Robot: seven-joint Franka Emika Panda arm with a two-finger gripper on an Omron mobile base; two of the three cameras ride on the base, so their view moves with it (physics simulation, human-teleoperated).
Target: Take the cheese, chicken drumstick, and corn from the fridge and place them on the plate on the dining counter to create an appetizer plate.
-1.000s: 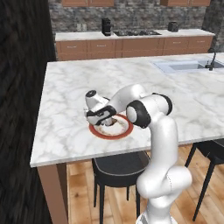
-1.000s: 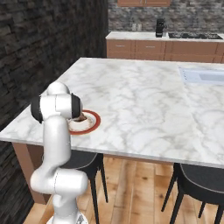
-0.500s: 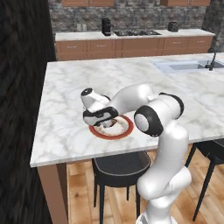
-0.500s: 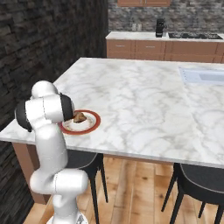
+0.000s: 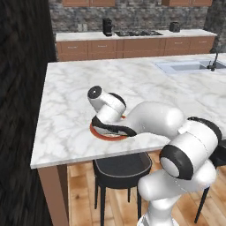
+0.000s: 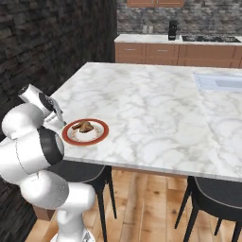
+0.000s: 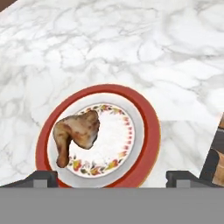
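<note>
chicken drumstick (image 7: 77, 132) on plate (image 7: 148, 127); gripper (image 7: 109, 177) apparently open above

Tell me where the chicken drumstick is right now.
The chicken drumstick lies on the plate, left of centre in the hand view, near the dining counter's front edge; the open gripper is off it.

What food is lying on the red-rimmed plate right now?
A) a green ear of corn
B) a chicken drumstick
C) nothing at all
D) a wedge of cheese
B: a brown chicken drumstick lies alone on the plate, to one side of its white centre.
</note>
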